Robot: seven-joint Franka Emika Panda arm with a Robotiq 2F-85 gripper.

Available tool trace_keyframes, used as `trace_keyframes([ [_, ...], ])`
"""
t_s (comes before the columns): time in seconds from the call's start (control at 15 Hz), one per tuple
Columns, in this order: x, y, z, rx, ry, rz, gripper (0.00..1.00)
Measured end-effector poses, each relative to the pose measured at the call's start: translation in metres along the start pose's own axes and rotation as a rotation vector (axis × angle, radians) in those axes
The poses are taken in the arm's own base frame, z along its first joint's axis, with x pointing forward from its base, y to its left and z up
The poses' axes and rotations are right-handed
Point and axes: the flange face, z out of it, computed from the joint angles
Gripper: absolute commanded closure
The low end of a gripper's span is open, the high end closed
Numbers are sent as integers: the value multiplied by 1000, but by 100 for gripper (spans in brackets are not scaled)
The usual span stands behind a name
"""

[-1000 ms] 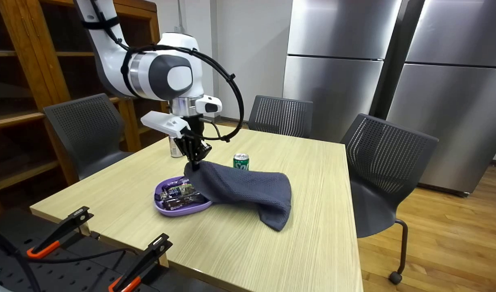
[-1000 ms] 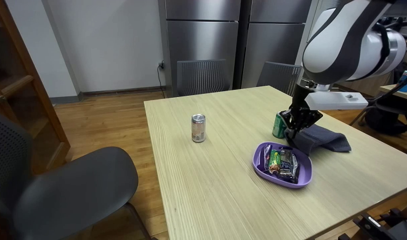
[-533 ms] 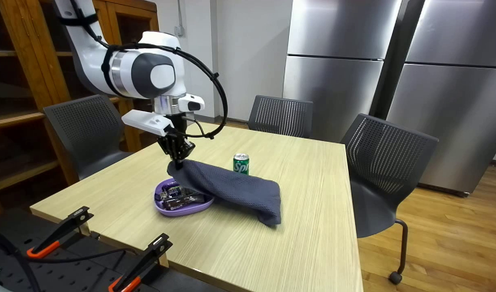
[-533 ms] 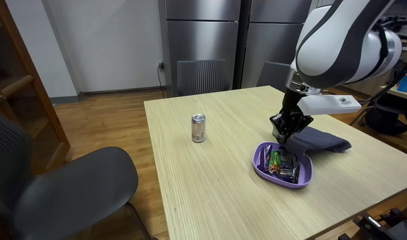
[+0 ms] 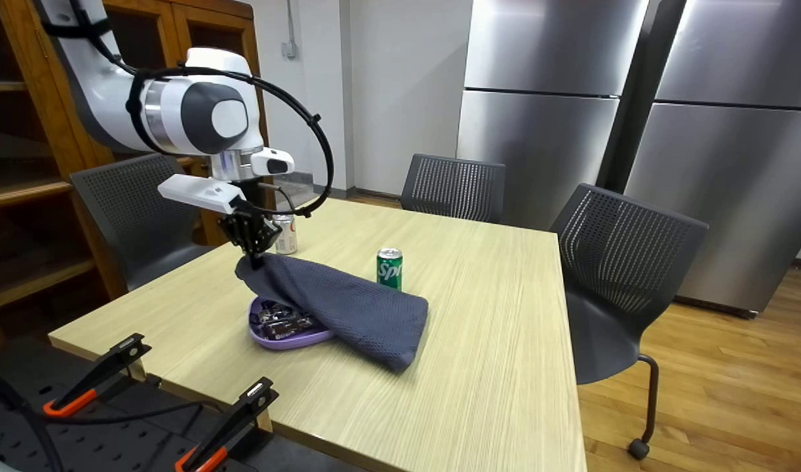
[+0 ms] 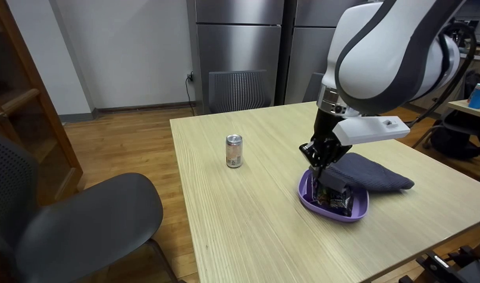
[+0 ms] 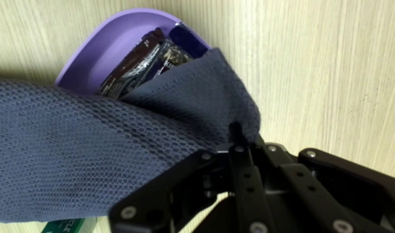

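Note:
My gripper (image 5: 256,261) is shut on one end of a dark blue-grey towel (image 5: 348,308). In the wrist view a folded corner of the towel (image 7: 71,145) is pinched between the fingertips, and the rest trails off to the left. Below the raised end sits a purple dish (image 7: 94,55) with several wrapped snack bars (image 7: 133,68) in it. The towel covers part of the dish; its rim (image 6: 322,212) and some bars still show in both exterior views. The far end of the towel (image 6: 369,173) lies toward the tabletop beside the dish.
A green Sprite can (image 5: 389,269) stands right behind the towel; the arm hides it in an exterior view. A pale can (image 6: 234,151) stands farther off on the wooden table (image 6: 240,220). Chairs (image 5: 630,275) surround the table, and black clamps (image 5: 230,423) grip its near edge.
In an exterior view the gripper has moved left, drawing the towel's held end over the dish. The trailing end has slid along, and more of the Sprite can shows there.

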Motion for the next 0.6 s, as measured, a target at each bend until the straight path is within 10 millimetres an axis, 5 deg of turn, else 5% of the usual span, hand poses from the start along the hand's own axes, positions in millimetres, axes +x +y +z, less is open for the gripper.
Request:
trace_keyframes([
  [0.6,-21,-75,-4,-5,8,-73,99],
])
